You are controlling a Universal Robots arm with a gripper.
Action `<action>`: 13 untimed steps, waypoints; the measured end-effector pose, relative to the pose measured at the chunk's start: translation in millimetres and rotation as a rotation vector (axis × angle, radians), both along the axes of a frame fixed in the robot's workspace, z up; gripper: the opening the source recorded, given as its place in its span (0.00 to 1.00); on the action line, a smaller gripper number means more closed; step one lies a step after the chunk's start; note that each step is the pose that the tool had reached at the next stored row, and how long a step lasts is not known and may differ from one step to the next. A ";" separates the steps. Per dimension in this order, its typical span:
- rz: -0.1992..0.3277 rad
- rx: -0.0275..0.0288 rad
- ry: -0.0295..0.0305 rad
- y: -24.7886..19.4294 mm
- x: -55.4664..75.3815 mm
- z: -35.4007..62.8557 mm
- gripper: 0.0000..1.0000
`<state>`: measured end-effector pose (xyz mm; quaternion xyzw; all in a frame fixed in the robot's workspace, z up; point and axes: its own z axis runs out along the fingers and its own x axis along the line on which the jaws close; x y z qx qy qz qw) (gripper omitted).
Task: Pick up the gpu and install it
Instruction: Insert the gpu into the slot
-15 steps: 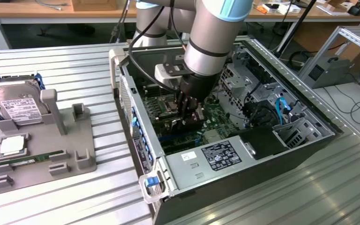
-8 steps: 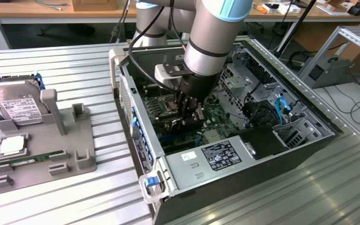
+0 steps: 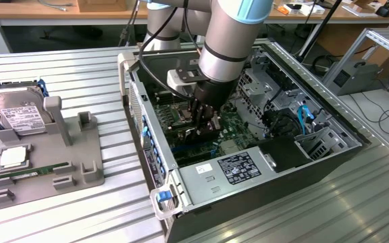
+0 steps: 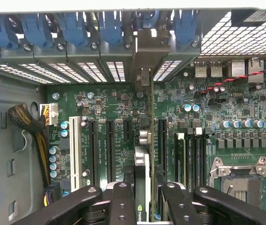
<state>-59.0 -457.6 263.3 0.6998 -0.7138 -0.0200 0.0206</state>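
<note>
Misalignment is becoming the risk, because the jaws (image 4: 144, 199) are clamping the gpu (image 4: 142, 173) edge-on over the motherboard (image 4: 208, 112) slots just beyond them, and any tilt could be jamming its edge.

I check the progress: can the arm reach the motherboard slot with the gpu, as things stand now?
Probably yes: the gripper holds the gpu edge-on above the motherboard inside the open case, and nothing stands between.

The pincer (image 4: 144, 199) grips the gpu (image 4: 142, 173) edge-on above the green motherboard (image 4: 119, 103), its bracket end toward the blue slot clips (image 4: 109, 28) along the case's rear wall.
</note>
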 end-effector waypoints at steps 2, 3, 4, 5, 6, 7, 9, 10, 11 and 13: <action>0.000 -0.0005 -0.0002 0.1 0.0 0.4 0.27; 0.000 -0.0007 -0.0002 0.1 0.0 0.5 0.27; 0.001 -0.0009 -0.0001 0.2 0.0 0.6 0.27; 0.006 -0.0008 -0.0001 0.2 0.0 0.5 0.27; 0.008 -0.0009 -0.0001 0.5 0.0 0.6 0.27; 0.008 -0.0009 -0.0001 0.6 0.0 0.5 0.27; 0.008 -0.0009 -0.0001 0.6 0.0 0.3 0.27; 0.008 -0.0009 -0.0001 0.6 0.0 0.2 0.27; 0.008 -0.0009 -0.0001 0.6 0.0 0.1 0.27; 0.008 -0.0004 -0.0003 0.7 0.0 -0.7 0.27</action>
